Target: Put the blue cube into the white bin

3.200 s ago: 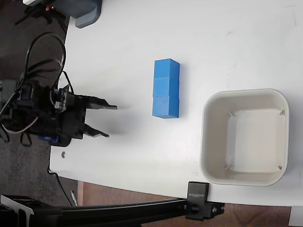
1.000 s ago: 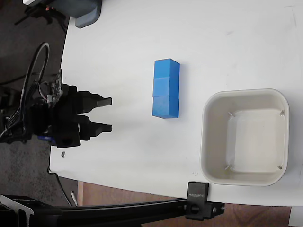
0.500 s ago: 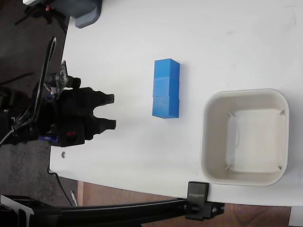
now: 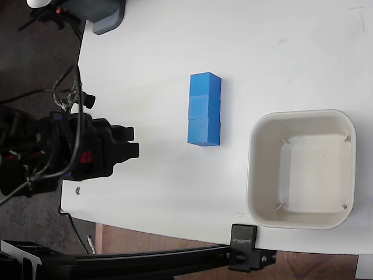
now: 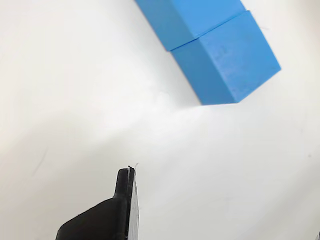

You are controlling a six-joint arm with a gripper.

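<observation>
Gripper (image 4: 133,142) over the table's (image 4: 151,46) left edge in the fixed view, finger tips wide apart, holding nothing. Ahead of the fingertips, well apart, three blue cubes lie touching in a row; the blue cube (image 4: 203,130) (image 5: 227,57) at the near end is closest. Beyond the row sits the white bin (image 4: 301,169), separate from the cubes.
</observation>
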